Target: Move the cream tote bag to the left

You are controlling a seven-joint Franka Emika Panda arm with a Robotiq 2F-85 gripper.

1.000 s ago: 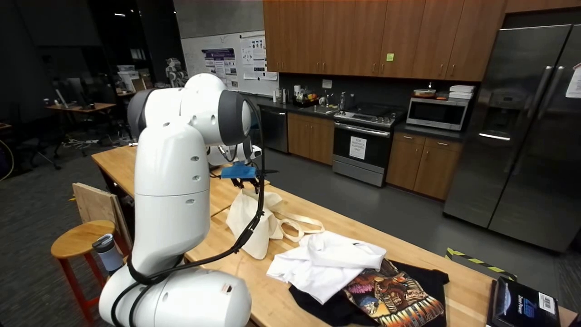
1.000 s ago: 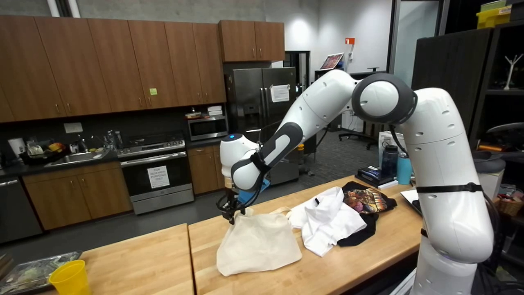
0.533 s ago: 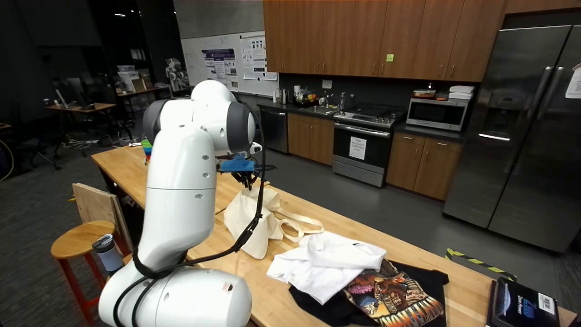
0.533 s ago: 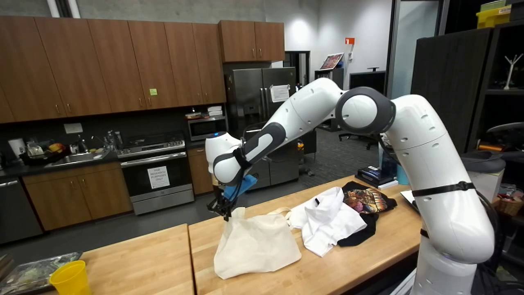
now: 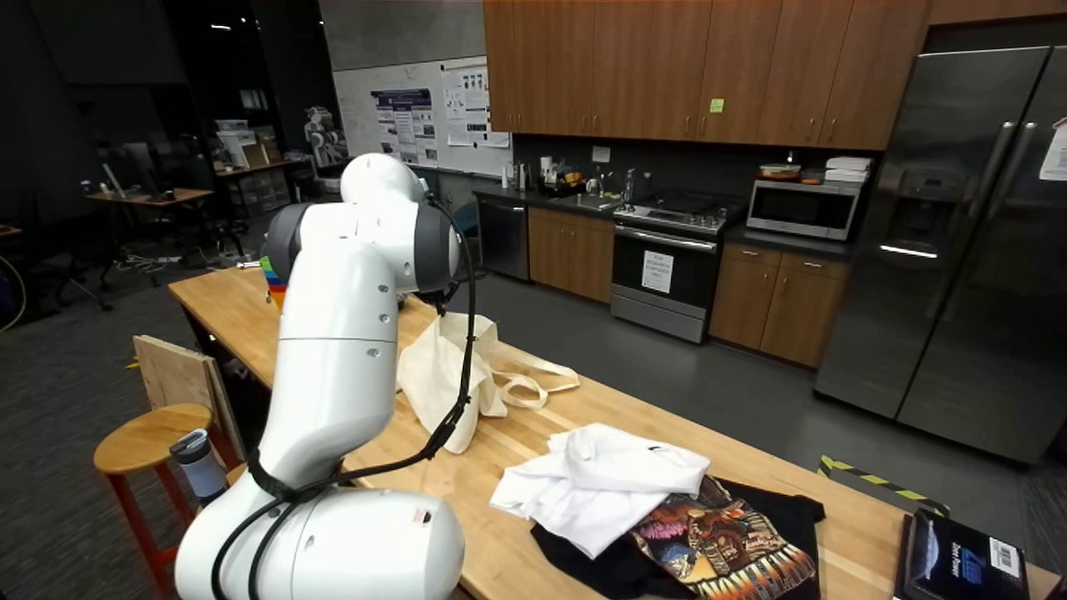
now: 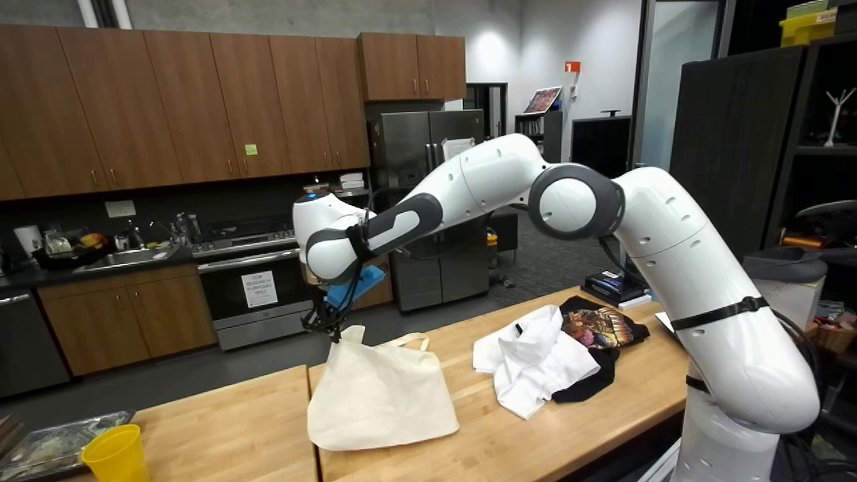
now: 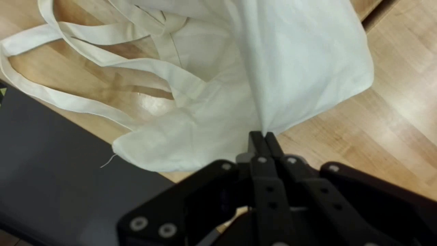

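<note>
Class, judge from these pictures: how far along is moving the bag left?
Done: in the wrist view the gripper is shut on a fold of the bag.
In hand: the bag has shifted left over the last second; a gap now parts it from the white cloth in both exterior views.
Remaining: probably more leftward travel, then release; no finishing spot shows.

In an exterior view: tote bag point(image 6: 385, 402) on table point(image 6: 515, 445), gripper point(image 6: 334, 336) at its 11 o'clock corner. From tote bag: cloth point(image 6: 535, 358) between 2 and 3 o'clock, apart, partly over shirt point(image 6: 592, 328). Cup point(image 6: 115, 456) between 8 and 9 o'clock, container point(image 6: 60, 440) at cup's 9 o'clock.
</note>
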